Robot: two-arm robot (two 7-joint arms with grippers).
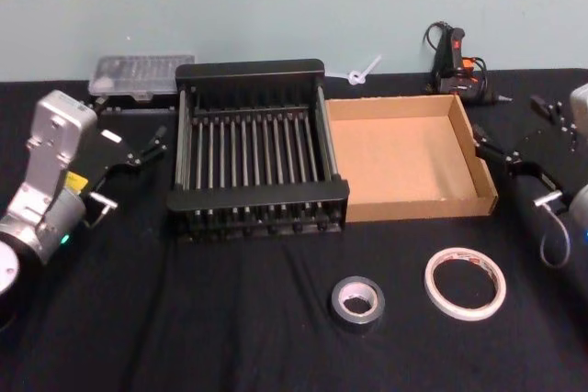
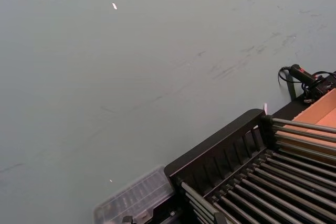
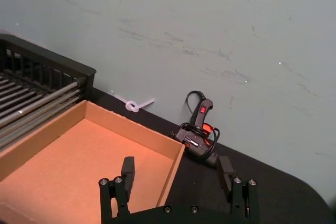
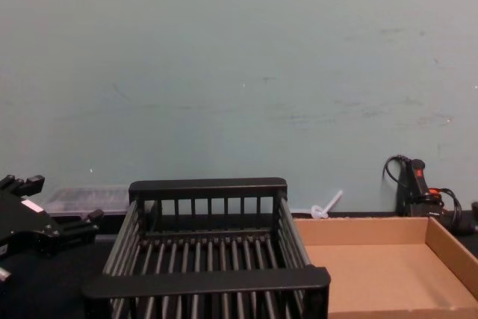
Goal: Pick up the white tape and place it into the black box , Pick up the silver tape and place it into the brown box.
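Note:
The white tape [image 1: 465, 282], a ring with red marks, lies flat on the black cloth at the front right. The silver tape [image 1: 357, 303] lies flat to its left, in front of the black box [image 1: 250, 69]. This slatted crate stands mid-table with nothing in it, and the brown box [image 1: 418, 204] touches its right side, also with nothing inside. My left gripper [image 1: 140, 149] hovers open to the left of the crate. My right gripper [image 1: 505, 155] is open beside the cardboard box's right wall; the right wrist view shows nothing between its fingers [image 3: 127, 170].
A clear plastic case [image 1: 142, 75] sits behind the crate at the back left. A black and orange glue gun [image 1: 457, 66] with its cord lies at the back right, and a white plastic tie [image 1: 363, 72] lies behind the boxes. A green wall closes off the back.

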